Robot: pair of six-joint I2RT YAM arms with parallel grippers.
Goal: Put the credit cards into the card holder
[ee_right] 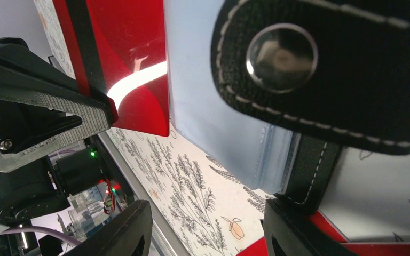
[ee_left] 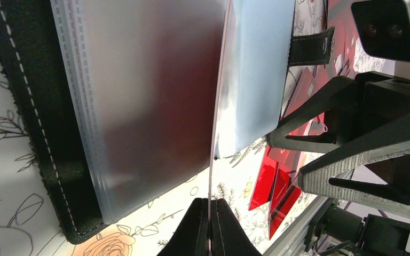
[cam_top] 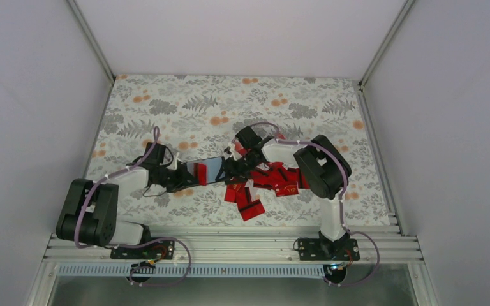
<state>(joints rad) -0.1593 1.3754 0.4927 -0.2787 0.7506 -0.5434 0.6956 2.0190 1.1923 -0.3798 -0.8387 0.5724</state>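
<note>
Counts, top view unless noted.
- Black folding card holder with grey-blue plastic pockets (cam_top: 214,168): 1.
- Black snap tab with metal stud (ee_right: 282,52), right wrist view: 1.
- Flat red plastic credit cards (cam_top: 274,182): more than five. The heap overlaps, so an exact count is not readable. A further red card (cam_top: 201,173) sits at the holder.
- Cards with legible gold "VIP" lettering (cam_top: 290,189): 1.
- Hands: 2, left hand (cam_top: 190,176) and right hand (cam_top: 231,167).
- Floral-patterned tabletop (cam_top: 230,102): 1.
</note>
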